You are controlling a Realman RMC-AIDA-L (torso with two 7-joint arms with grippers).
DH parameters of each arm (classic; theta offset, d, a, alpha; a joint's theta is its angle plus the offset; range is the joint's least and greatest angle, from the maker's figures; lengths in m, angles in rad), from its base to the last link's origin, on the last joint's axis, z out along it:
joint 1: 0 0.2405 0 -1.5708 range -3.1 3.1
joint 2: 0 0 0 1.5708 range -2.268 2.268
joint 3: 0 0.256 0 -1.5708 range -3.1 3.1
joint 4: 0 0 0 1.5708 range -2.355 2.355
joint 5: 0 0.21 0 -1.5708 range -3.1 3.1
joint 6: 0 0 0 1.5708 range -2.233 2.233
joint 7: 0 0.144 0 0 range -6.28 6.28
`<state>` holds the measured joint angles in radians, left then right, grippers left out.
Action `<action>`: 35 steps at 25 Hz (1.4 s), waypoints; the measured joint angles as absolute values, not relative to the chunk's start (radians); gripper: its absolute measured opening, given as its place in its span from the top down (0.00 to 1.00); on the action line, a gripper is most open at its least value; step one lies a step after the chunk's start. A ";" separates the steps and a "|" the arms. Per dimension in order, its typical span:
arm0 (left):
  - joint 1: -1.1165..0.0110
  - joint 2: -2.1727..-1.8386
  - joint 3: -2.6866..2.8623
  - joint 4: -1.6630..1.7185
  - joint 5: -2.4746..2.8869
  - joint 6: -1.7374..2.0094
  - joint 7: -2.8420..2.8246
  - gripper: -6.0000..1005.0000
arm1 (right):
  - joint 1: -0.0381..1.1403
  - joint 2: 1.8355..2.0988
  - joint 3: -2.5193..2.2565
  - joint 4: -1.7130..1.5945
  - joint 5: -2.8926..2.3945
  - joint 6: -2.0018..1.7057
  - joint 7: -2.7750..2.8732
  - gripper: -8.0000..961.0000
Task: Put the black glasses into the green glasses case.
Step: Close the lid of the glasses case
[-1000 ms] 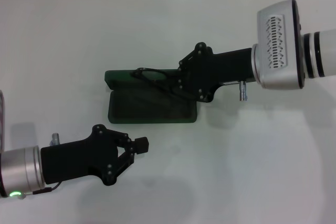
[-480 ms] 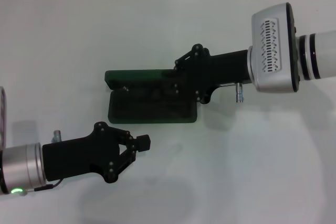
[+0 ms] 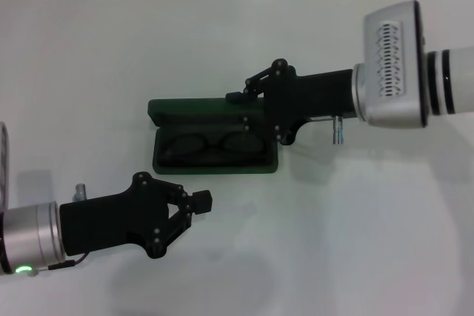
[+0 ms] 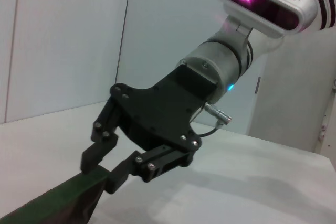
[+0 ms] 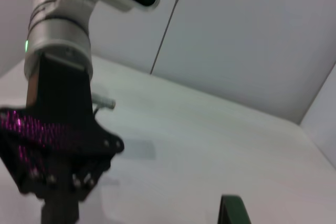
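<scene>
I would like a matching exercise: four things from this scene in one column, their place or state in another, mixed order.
1. black glasses
2. green glasses case
3. left claw
4. right claw

a. lies open on the table
b. nearly closed, over the case's right end
c. lying in the case
d. near side of the case, apart from it

Pairs: 1-c, 2-a, 3-d, 4-b

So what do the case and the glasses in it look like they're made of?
The green glasses case looks like a rigid shell, probably plastic or a leatherette cover, with a matte dark green skin; its lining looks dark and felt-like. The black glasses show thin dark rims, plastic or metal, I cannot tell which.
</scene>
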<state>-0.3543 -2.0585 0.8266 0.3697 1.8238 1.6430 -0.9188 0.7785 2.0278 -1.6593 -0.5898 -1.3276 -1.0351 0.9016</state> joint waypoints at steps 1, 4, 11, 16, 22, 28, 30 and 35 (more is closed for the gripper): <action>-0.354 -2.059 0.827 0.370 1.824 1.643 -0.919 0.94 | 0.769 2.028 -1.653 -0.593 -1.320 -1.049 0.902 0.77; -0.354 -2.059 0.823 0.370 1.822 1.642 -0.921 0.94 | 0.743 2.024 -1.627 -0.601 -1.298 -1.101 0.904 0.77; -0.387 -2.060 0.816 0.370 1.801 1.616 -0.944 0.93 | 0.591 2.016 -1.393 -0.599 -1.299 -1.304 0.905 0.75; -0.424 -2.061 0.816 0.370 1.784 1.562 -0.977 0.93 | 0.477 2.010 -1.286 -0.571 -1.300 -1.414 0.902 0.66; -0.449 -2.058 0.815 0.370 1.777 1.461 -1.022 0.93 | 0.361 1.988 -1.267 -0.552 -1.298 -1.472 0.901 0.41; -0.450 -2.045 0.814 0.372 1.744 1.375 -1.041 0.93 | 0.317 1.977 -1.240 -0.467 -1.303 -1.563 0.857 0.20; -0.446 -2.042 0.812 0.373 1.743 1.360 -1.045 0.93 | 0.314 1.976 -1.238 -0.449 -1.304 -1.573 0.853 0.14; -0.443 -2.039 0.792 0.382 1.752 1.322 -1.048 0.93 | 0.310 1.976 -1.238 -0.440 -1.313 -1.572 0.843 0.08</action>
